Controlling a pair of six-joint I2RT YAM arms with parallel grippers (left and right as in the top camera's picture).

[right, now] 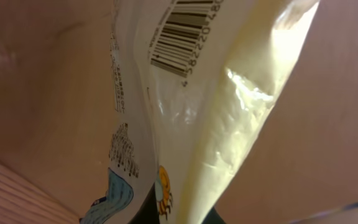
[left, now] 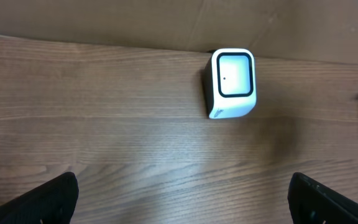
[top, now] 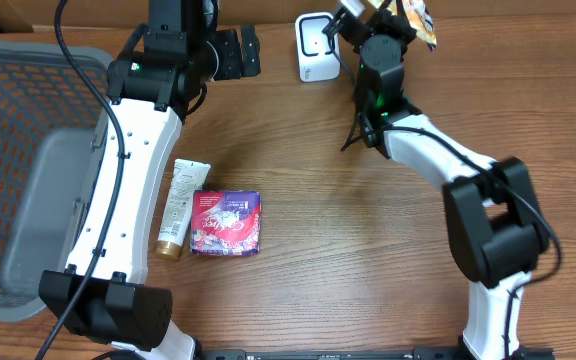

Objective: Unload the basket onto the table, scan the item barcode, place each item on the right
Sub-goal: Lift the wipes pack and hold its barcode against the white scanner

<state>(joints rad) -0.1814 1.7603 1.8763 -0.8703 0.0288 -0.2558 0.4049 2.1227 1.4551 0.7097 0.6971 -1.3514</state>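
Cream packet (right: 191,124), its barcode (right: 182,37) showing, is clamped in the closed right end effector (top: 398,15) at the bench's (top: 368,250) far edge, just beside the white scanner (top: 315,47). The left end effector (top: 238,52) is held wide open left of the scanner, with bare wood between them.

White link shells, black joints; black cable (top: 120,150) along left arm (top: 128,185); green light (top: 376,100) on right arm (top: 428,150)

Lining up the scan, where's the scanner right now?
Overhead view: the scanner stands at the table's far edge near the middle, just left of the packet shut in the right gripper.
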